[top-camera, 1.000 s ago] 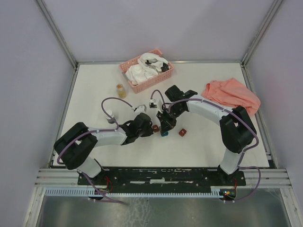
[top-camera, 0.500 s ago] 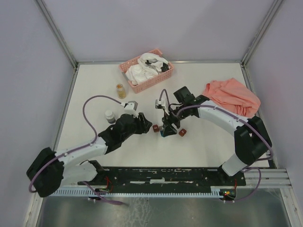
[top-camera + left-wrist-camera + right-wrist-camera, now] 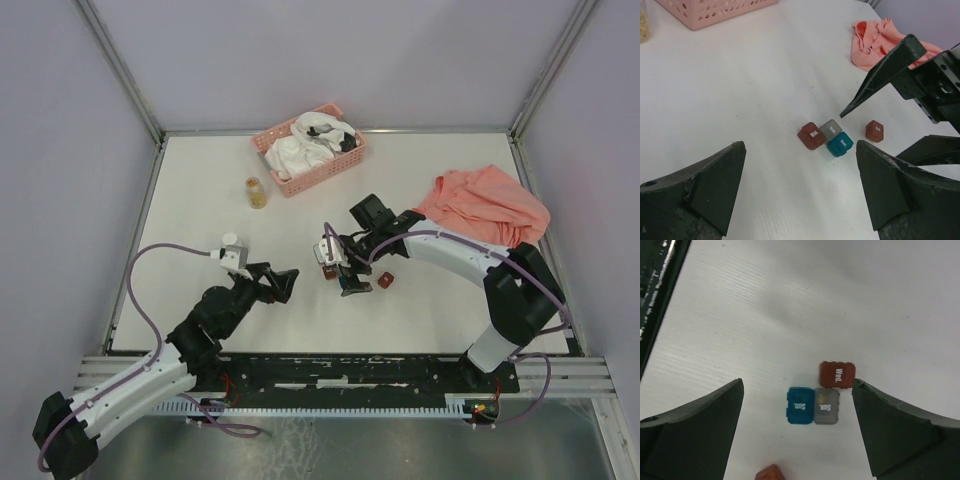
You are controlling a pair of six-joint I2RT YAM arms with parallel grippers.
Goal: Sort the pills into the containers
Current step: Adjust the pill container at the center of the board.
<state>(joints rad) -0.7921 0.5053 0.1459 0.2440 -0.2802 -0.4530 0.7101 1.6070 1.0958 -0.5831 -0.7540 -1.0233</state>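
Reading "Wed.": red container [image 3: 838, 374]

You have two red boxes [image 3: 811, 135] [image 3: 874, 131], one grey box [image 3: 831, 129] and one teal box [image 3: 840, 144], which makes four boxes together. You have one jar [image 3: 257, 189]. The pills [image 3: 258, 198] in it show only as a single yellow mass, too fine for you to count. There is one basket [image 3: 320, 176], and the white cloths [image 3: 310, 140] heaped in it run together, so you cannot number them. One pink cloth [image 3: 490, 200]. Two arms: one left arm [image 3: 150, 375] and one right arm [image 3: 450, 250].
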